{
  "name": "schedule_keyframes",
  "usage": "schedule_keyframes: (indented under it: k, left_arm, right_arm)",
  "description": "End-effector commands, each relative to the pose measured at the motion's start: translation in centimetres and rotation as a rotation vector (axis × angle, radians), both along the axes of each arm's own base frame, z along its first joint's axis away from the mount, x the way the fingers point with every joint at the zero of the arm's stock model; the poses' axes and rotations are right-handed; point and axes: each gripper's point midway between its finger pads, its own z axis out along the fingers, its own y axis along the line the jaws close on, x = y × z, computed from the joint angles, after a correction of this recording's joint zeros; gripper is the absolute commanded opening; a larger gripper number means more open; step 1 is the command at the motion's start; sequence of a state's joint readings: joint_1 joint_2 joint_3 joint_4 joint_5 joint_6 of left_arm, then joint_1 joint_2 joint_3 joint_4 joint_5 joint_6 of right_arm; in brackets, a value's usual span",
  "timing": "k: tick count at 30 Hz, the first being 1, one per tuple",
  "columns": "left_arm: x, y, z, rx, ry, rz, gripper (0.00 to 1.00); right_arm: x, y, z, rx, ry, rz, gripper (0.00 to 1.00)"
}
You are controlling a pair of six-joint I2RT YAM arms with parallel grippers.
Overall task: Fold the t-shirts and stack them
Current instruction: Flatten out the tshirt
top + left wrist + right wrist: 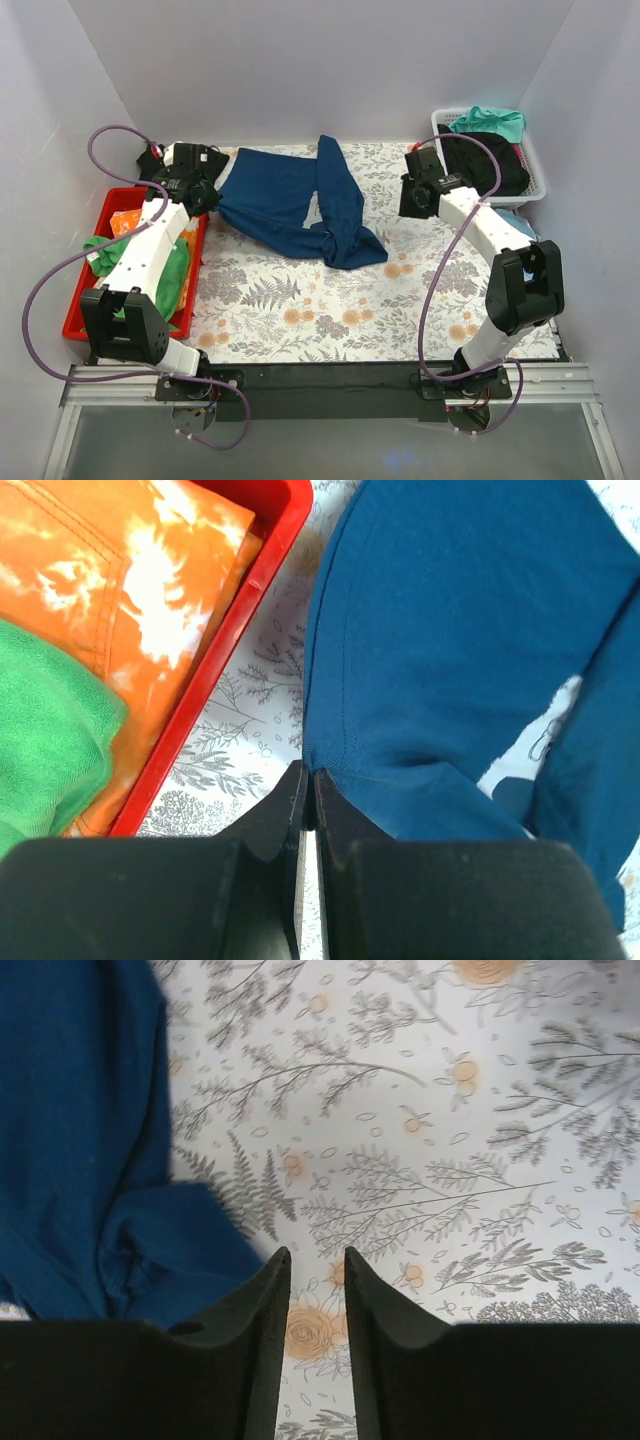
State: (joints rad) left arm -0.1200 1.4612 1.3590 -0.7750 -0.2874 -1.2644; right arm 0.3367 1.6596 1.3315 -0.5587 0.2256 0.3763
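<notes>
A navy blue t-shirt (275, 195) lies crumpled and partly spread on the flowered table cover, with a twisted bunch at its right end. My left gripper (212, 198) is shut on the shirt's left corner; in the left wrist view the jaws (308, 780) pinch the blue cloth (450, 630) at their tips. My right gripper (412, 203) hovers to the right of the shirt, apart from it. Its jaws (317, 1255) stand open over bare flowered cover, and the blue cloth (80, 1160) lies to their left. A black t-shirt (490, 160) and a teal t-shirt (495, 122) sit in the basket.
A red bin (80, 300) at the left edge holds green cloth (170, 280) and orange cloth (128, 222), close beside my left gripper (230, 640). A white basket (535, 170) stands at the back right. White walls enclose the table on three sides.
</notes>
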Motion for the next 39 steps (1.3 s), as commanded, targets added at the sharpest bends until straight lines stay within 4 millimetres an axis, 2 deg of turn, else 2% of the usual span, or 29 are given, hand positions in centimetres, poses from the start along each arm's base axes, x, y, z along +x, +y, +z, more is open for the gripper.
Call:
schedule_keyframes:
  k: [1, 3, 4, 5, 7, 11, 14, 18, 22, 28, 30, 33, 37, 39]
  left_arm:
    - [-0.9, -0.2, -1.2, -0.005, 0.047, -0.041, 0.0]
    - [-1.0, -0.3, -1.8, -0.006, 0.061, -0.047, 0.0]
    - [-1.1, -0.4, -2.0, -0.007, 0.066, -0.05, 0.0]
    - [-1.3, -0.3, -2.5, -0.009, 0.075, -0.05, 0.0]
    - [-1.4, -0.3, -2.8, -0.01, 0.082, -0.054, 0.0]
    - [-1.8, -0.1, -3.9, -0.022, 0.107, -0.054, 0.0]
    - [-2.0, 0.4, -4.4, -0.027, 0.117, -0.047, 0.0]
    - [-2.0, 1.0, -4.3, -0.026, 0.112, -0.036, 0.0]
    - [-2.0, 1.1, -5.0, -0.043, 0.123, -0.028, 0.0]
    - [-2.0, 1.1, -5.8, -0.056, 0.137, -0.025, 0.0]
    - [-2.1, 1.1, -6.0, -0.06, 0.139, -0.025, 0.0]
    - [-2.3, 1.1, -6.4, -0.066, 0.147, -0.025, 0.0]
    - [-2.5, 1.4, -6.7, -0.065, 0.157, -0.021, 0.0]
    - [-2.6, 1.5, -6.8, -0.065, 0.159, -0.02, 0.0]
  right_arm:
    - [-2.2, 4.4, -1.0, 0.053, 0.027, 0.139, 0.37]
    - [-3.6, 6.0, -2.9, 0.073, 0.069, 0.193, 0.42]
    - [-3.9, 7.2, -3.2, 0.093, 0.071, 0.232, 0.42]
    - [-4.2, 7.6, -4.0, 0.086, 0.089, 0.25, 0.43]
    - [-4.5, 8.9, -4.4, 0.069, 0.09, 0.314, 0.43]
    - [-4.4, 9.9, -5.9, -0.008, 0.103, 0.369, 0.43]
    - [-4.0, 10.6, -6.2, -0.03, 0.107, 0.393, 0.43]
    - [-4.3, 13.2, -5.0, -0.032, 0.081, 0.48, 0.43]
    - [-6.3, 16.9, -3.8, -0.038, 0.057, 0.575, 0.43]
    - [-8.0, 20.6, -2.0, -0.027, 0.023, 0.627, 0.45]
    - [-8.1, 20.8, -2.9, -0.035, 0.055, 0.624, 0.45]
    - [-7.8, 19.9, -4.7, -0.097, 0.09, 0.592, 0.47]
    - [-7.1, 18.4, -6.4, -0.19, 0.1, 0.55, 0.57]
    - [-6.8, 18.1, -6.8, -0.213, 0.103, 0.542, 0.57]
